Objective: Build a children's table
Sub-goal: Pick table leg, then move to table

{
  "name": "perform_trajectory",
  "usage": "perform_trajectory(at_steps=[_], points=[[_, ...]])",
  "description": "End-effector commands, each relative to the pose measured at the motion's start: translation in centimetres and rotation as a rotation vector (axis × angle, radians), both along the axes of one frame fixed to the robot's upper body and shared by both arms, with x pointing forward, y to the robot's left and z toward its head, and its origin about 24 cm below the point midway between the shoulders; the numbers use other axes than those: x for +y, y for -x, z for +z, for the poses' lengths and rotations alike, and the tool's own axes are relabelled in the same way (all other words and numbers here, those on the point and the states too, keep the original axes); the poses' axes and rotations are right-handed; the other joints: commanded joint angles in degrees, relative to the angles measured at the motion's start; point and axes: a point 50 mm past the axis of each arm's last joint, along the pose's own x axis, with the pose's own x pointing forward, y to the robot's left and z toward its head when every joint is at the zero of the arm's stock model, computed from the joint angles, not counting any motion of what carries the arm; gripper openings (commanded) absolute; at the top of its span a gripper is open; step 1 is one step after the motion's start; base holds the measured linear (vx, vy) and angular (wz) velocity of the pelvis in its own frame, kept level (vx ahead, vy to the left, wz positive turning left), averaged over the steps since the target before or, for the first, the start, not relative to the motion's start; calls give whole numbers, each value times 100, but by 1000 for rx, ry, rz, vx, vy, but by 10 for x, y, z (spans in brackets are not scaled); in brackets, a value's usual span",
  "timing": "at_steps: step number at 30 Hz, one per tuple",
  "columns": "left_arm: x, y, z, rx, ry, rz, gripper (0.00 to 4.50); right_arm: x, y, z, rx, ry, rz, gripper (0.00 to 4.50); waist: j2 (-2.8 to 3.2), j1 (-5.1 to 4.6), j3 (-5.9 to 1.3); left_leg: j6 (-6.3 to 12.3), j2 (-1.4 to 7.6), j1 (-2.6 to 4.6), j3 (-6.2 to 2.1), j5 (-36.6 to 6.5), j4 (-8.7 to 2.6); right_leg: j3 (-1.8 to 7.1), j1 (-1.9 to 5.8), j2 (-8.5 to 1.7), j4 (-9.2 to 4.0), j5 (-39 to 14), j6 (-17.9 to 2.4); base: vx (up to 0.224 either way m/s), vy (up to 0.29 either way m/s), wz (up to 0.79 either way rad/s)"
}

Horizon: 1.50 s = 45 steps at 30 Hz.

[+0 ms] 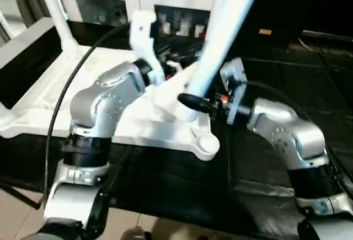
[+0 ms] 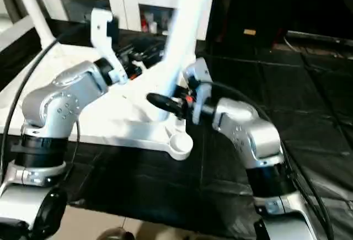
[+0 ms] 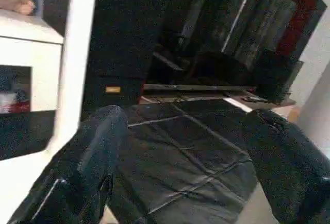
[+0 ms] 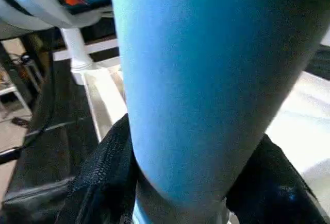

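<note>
The white table top lies upside down on a black-covered surface. A white leg stands tilted in a socket near the top's front right corner. My right gripper is shut on this leg just above its base, with a black finger on each side. Beside it, the corner socket holds nothing. Another leg stands in the far left corner. My left gripper is open and holds nothing; it is raised behind the gripped leg, and a white leg runs past one finger.
A white cabinet with glass doors stands behind the work surface. Black cloth covers the surface in front and to the right. A black cable arcs over my left forearm.
</note>
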Motion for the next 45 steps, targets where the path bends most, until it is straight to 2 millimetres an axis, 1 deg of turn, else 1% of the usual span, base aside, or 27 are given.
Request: perform_trajectory(at_steps=[1, 8, 9, 11, 12, 14, 16, 17, 19, 21, 22, 25, 27, 29, 32, 34, 35, 36, 37, 38, 39, 40, 41, 42, 43, 44, 45], points=[[-8, 3, 10, -48, -1, -50, 406, 0, -1, -2, 7, 18, -32, 194, -63, -5, -489, 65, 249, 50, -59, -201, -383, 236, 383, -464, -427, -456, -1258, 0, 0, 0], [22, -9, 0, -77, -94, 123, 406, -7, -5, -5, 0, 1, -153, 194, -33, -32, -496, 16, 261, 72, -72, -208, -397, 234, 356, -455, -432, -479, -1137, 0, 0, 0], [38, -10, -8, -82, -140, 185, 406, -13, -6, -6, -10, -7, -218, 194, -26, -36, -501, -12, 267, 77, -73, -182, -400, 234, 351, -454, -417, -397, -1145, 0, 0, 0], [47, -9, -13, -83, -143, 207, 406, -16, -5, -8, -16, -8, -255, 194, -4, -42, -506, -63, 266, 76, -73, -133, -404, 228, 346, -447, -401, -288, -1139, 0, 0, 0], [60, -7, -25, -92, -184, 222, 406, -23, -2, -12, -28, 13, -317, 194, 7, -37, -510, -83, 259, 74, -70, -120, -402, 235, 351, -447, -397, -204, -1138, 0, 0, 0], [62, -5, -29, -99, -205, 221, 406, -24, -1, -13, -33, 21, -333, 194, 16, -43, -509, -98, 259, 71, -66, -130, -409, 235, 350, -438, -390, -159, -1114, 0, 0, 0], [66, 2, -45, -135, -295, 169, 406, -28, 4, -17, -46, 24, -366, 194, 25, -51, -514, -118, 266, 81, -70, -190, -419, 232, 344, -439, -389, -150, -1099, 0, 0, 0], [67, 6, -55, -154, -351, 134, 406, -30, 7, -19, -42, 17, -384, 194, 52, -41, -500, -117, 273, 90, -78, -298, -429, 236, 325, -448, -417, -279, -1083, 0, 0, 0], [71, 10, -72, -121, -415, 113, 406, -33, 13, -25, -34, 21, -427, 194, 42, -40, -494, -129, 287, 98, -75, -430, -452, 252, 318, -450, -421, -408, -983, 0, 0, 0], [76, 11, -86, -78, -417, 169, 406, -36, 18, -33, -34, 58, -509, 194, 62, -60, -470, -250, 286, 106, -78, -652, -477, 245, 298, -442, -450, -648, -980, 0, 0, 0], [76, 11, -86, -78, -417, 169, 406, -36, 18, -33, -34, 58, -509, 194, 134, -62, -475, -309, 286, 112, -88, -705, -476, 246, 292, -451, -435, -692, -995, 0, 0, 0], [81, 18, -100, -12, -346, 290, 406, -43, 24, -44, 12, 102, -659, 194, 71, -118, -460, -415, 277, 112, -84, -951, -490, 256, 287, -438, -477, -938, -987, 0, 0, 0], [85, 26, -107, 17, -299, 376, 406, -43, 33, -48, 60, 88, -694, 194, 49, -177, -437, -367, 264, 88, -91, -1050, -501, 258, 304, -445, -510, -1171, -966, 0, 0, 0], [89, 29, -110, 32, -283, 440, 406, -41, 38, -48, 60, 79, -696, 194, -15, -212, -435, -286, 265, 77, -83, -1001, -493, 264, 297, -432, -530, -1234, -890, 0, 0, 0], [97, 35, -116, 60, -260, 528, 406, -39, 44, -48, 22, 98, -728, 194, -14, -264, -438, -241, 269, 54, -94, -948, -491, 258, 303, -423, -521, -1201, -829, 0, 0, 0], [97, 36, -116, 53, -269, 533, 406, -41, 43, -51, 48, 79, -762, 194, -12, -319, -409, -215, 249, 77, -96, -1171, -490, 264, 252, -417, -579, -1711, -717, 0, 0, 0], [97, 36, -116, 46, -276, 535, 406, -43, 41, -52, 62, 72, -783, 194, -29, -317, -406, -157, 239, 63, -85, -1200, -480, 301, 256, -466, -598, -1882, -680, 0, 0, 0], [97, 36, -115, 45, -278, 537, 406, -44, 41, -52, 65, 72, -788, 194, -42, -287, -413, 7, 218, 36, -65, -1117, -435, 378, 288, -570, -629, -2001, -713, 0, 0, 0], [98, 35, -114, 41, -282, 547, 406, -46, 41, -53, 83, 64, -807, 194, -37, -277, -421, -234, 156, 260, 177, -1327, -121, 770, 61, -399, -810, -2664, -527, 0, 0, 0], [99, 35, -113, 40, -283, 549, 406, -46, 41, -53, 87, 60, -809, 194, -37, -277, -421, -234, 156, 260, 177, -1327, -121, 770, 61, -399, -810, -2664, -527, -6, 46, -32], [100, 34, -112, 38, -282, 553, 406, -47, 41, -53, 98, 50, -814, 194, -144, -97, -422, -115, 53, 98, 69, -1271, 96, 1314, 300, -554, -907, -3202, -417, -6, 46, -32], [100, 33, -111, 37, -284, 556, 406, -48, 41, -53, 110, 43, -828, 194, -108, -2, -405, -36, 33, 133, 37, -1293, 241, 1540, 273, -651, -995, -3403, -384, -1, 86, -43], [100, 33, -111, 37, -285, 558, 406, -48, 42, -53, 113, 42, -833, 194, -160, 29, -382, 32, -12, 23, -133, -1256, 419, 1878, 376, -690, -1048, -3628, -403, 2, 153, -52], [101, 33, -110, 33, -290, 561, 406, -48, 42, -53, 122, 35, -843, 194, -125, 73, -398, 13, -104, -107, -329, -979, 435, 2037, 477, -547, -992, -3271, -415, 2, 153, -52], [102, 32, -109, 23, -306, 569, 406, -49, 42, -54, 130, 26, -850, 194, -147, 45, -407, 46, -182, -82, -348, -905, 404, 2037, 432, -385, -979, -3063, -376, 1, 217, -64], [102, 32, -109, 23, -306, 569, 406, -49, 42, -54, 130, 26, -850, 194, -114, 24, -423, 168, -167, -80, -457, -659, 206, 1857, 429, -275, -883, -2657, -417, -4, 255, -28], [102, 32, -106, -10, -336, 559, 406, -49, 42, -53, 143, -4, -867, 194, 254, -266, -550, 993, 28, 478, -572, 142, -387, 698, -179, 264, -256, -997, -610, -4, 255, -28]])
